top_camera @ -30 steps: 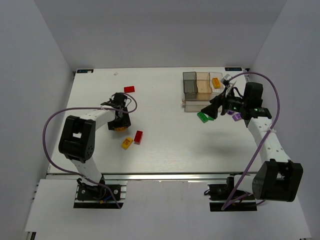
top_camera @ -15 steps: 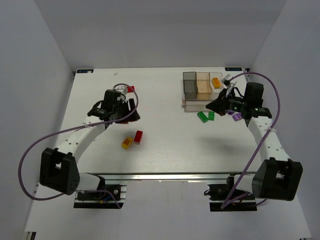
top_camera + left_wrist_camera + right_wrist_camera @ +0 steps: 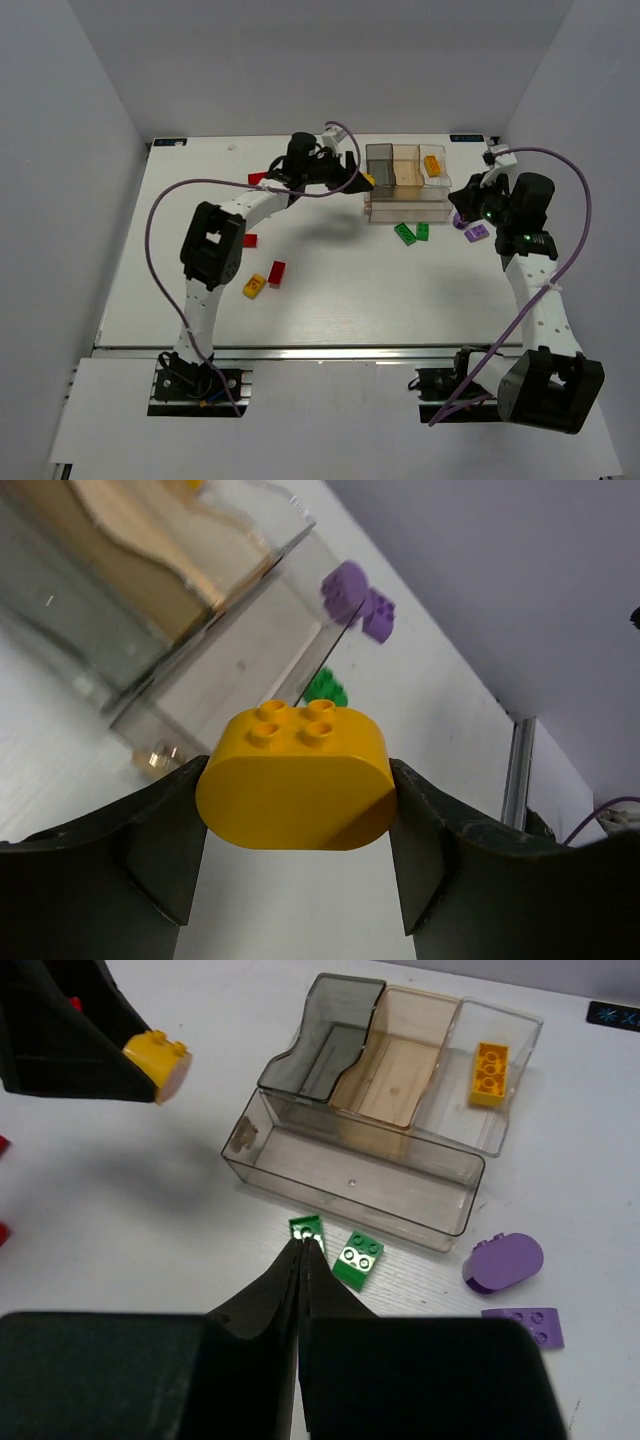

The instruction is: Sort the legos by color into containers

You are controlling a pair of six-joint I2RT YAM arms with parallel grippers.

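My left gripper (image 3: 357, 180) is shut on a rounded yellow lego (image 3: 293, 778) and holds it in the air just left of the containers (image 3: 405, 200), beside the smoky grey bin (image 3: 325, 1035). The amber bin (image 3: 398, 1060) is empty, and the clear bin (image 3: 520, 1030) holds a yellow lego (image 3: 488, 1072). Two green legos (image 3: 357, 1257) lie on the table in front of the shallow tray (image 3: 350, 1175). My right gripper (image 3: 303, 1245) is shut with nothing in it, raised to the right of the containers (image 3: 460, 203). Two purple legos (image 3: 503, 1262) lie below it.
On the left half of the table (image 3: 330, 290) lie three red legos (image 3: 257, 178), (image 3: 248, 240), (image 3: 277, 273) and a yellow one (image 3: 255, 286). White walls close in the table at the back and both sides.
The left arm swung from the table's left side across to the containers with the yellow lego. The right gripper shut and drew back to the right, away from the green legos.
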